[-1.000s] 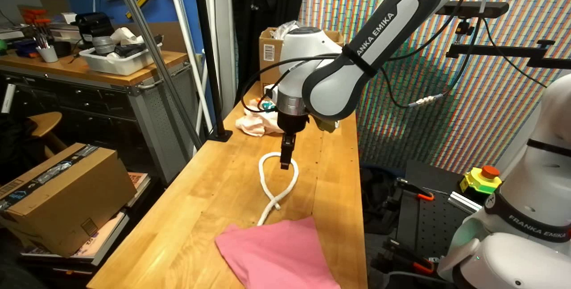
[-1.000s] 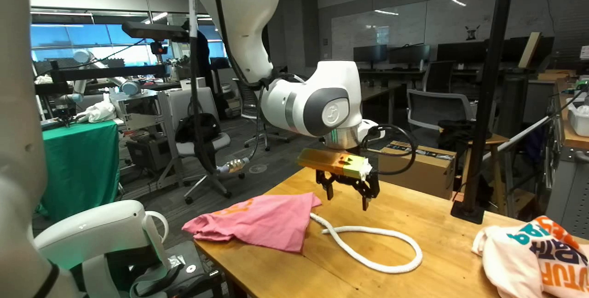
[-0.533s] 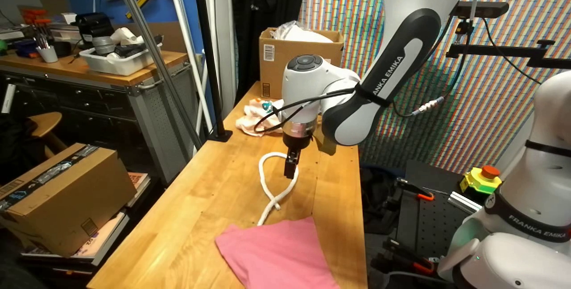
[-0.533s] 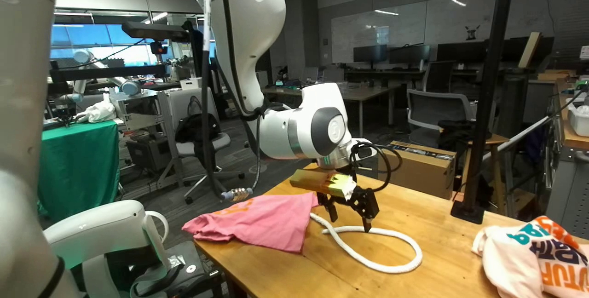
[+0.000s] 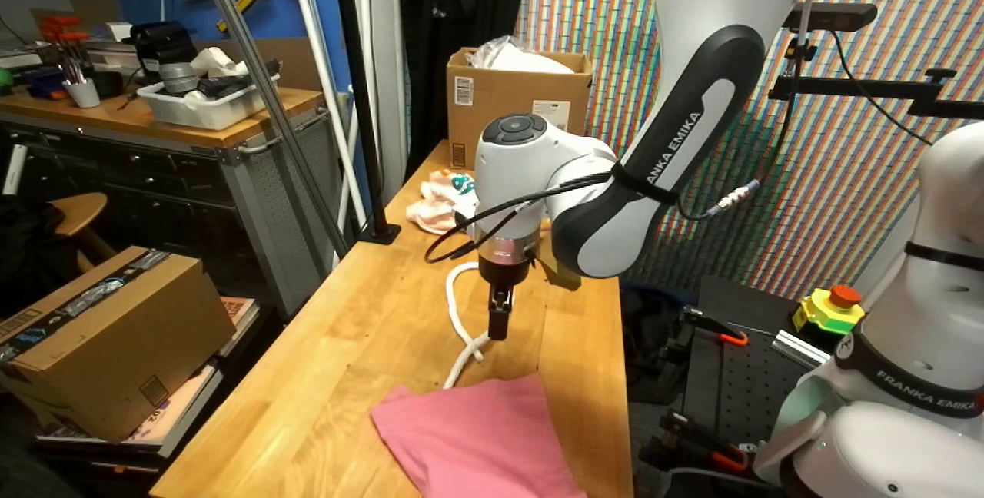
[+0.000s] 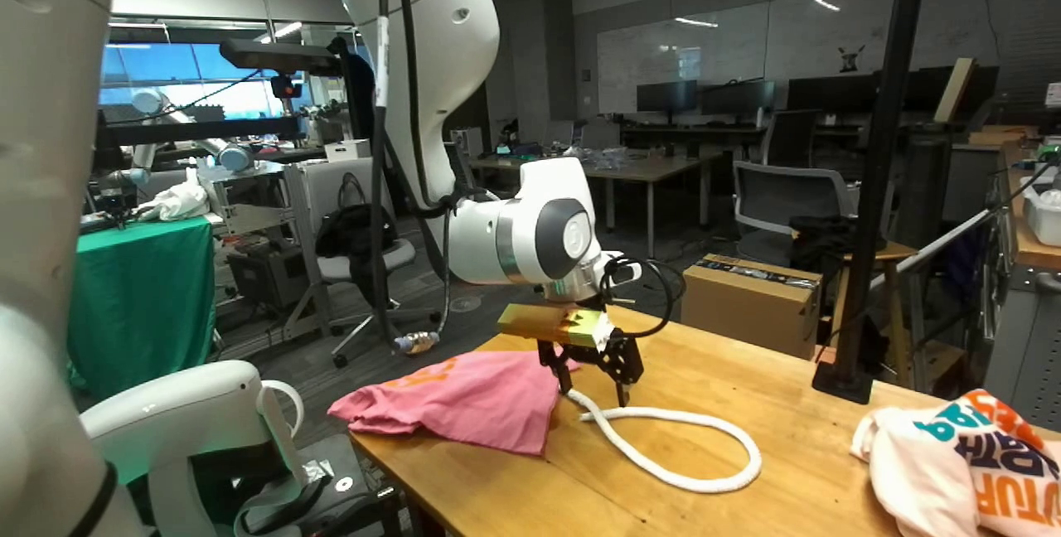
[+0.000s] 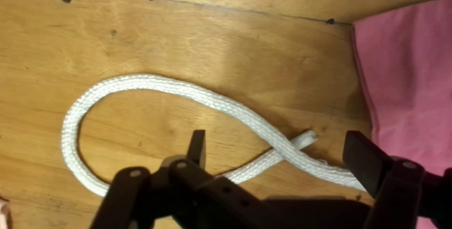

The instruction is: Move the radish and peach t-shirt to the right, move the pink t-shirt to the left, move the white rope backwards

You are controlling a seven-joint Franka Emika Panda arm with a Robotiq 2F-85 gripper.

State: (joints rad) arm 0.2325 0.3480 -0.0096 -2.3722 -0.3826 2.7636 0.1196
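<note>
Your claw (image 6: 594, 395), spread wide, empty, has moved toward the pink t-shirt (image 6: 472, 400), likely to grip the white rope (image 7: 226, 104).

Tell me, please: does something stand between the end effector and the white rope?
Nothing visible stands between the open end effector and the white rope beneath, though the pink t-shirt may cover one end.

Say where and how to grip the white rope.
Probably where the white rope crosses itself, straight from above: two strands overlap there, and the open tool frames the spot in the wrist view. Turning the tool first may help, since both strands run more along its closing line than across.
</note>
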